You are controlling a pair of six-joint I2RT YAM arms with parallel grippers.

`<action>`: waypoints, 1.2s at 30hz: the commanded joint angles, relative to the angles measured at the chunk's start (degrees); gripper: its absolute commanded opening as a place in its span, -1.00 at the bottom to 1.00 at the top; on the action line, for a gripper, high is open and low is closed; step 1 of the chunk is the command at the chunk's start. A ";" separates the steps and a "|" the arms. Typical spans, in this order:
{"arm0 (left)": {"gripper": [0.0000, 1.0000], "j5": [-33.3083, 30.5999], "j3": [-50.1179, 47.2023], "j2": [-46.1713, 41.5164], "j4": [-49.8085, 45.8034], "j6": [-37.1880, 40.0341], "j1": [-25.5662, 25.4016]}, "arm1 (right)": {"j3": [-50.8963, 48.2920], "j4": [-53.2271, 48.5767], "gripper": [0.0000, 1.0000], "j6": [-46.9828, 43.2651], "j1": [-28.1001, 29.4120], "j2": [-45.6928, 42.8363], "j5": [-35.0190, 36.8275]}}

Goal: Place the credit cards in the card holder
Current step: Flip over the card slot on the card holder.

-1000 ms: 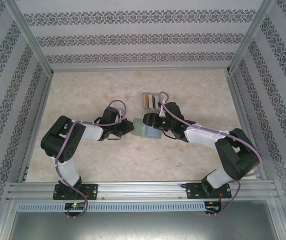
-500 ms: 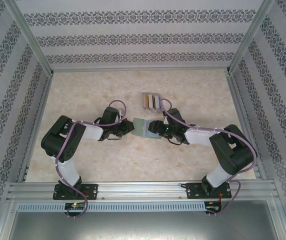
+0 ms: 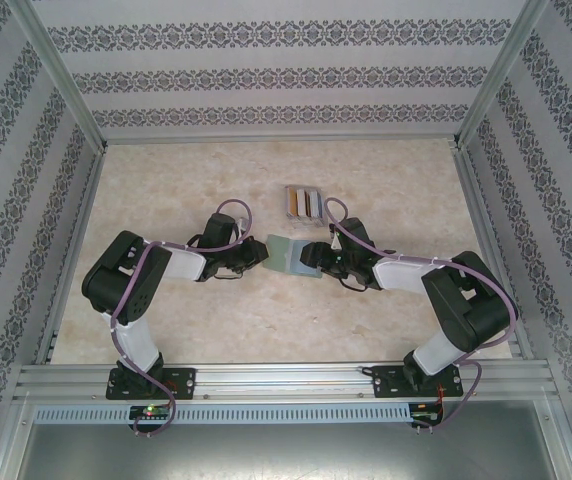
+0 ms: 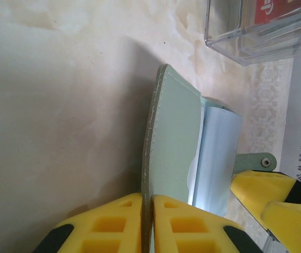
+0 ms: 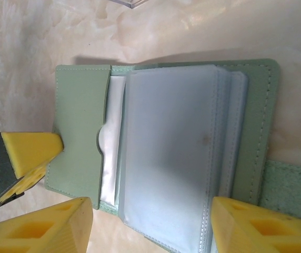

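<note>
The grey-green card holder (image 3: 291,256) lies spread open near the middle of the worktop (image 3: 186,180), just on the near side of the clear stand (image 3: 303,202), where the credit cards (image 3: 304,205) stand in their slots. The left gripper (image 4: 147,221) is pinched together on the edge of the holder's outer leaf, pinning it open. The right gripper (image 5: 153,232) hangs over the clear sleeves (image 5: 171,158), fingers well apart, with no card between them. The step in hand looks like readying the holder, as the sleeves seem empty. Next, I judge, the right arm must reach to the stand, pinch one card by its top edge and bring it edge-on to a sleeve mouth.
</note>
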 commanded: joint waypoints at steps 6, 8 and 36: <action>-0.74 1.22 -0.18 1.52 1.85 -0.77 0.70 | 1.26 0.16 0.12 -1.32 -0.06 0.50 -1.31; -0.74 1.40 -0.21 1.79 2.01 -0.94 0.70 | 1.53 0.43 0.10 -1.11 0.03 1.23 -1.54; -0.72 1.81 0.39 2.98 1.75 -0.72 0.68 | 4.74 2.85 -0.03 -2.22 1.01 3.41 -4.47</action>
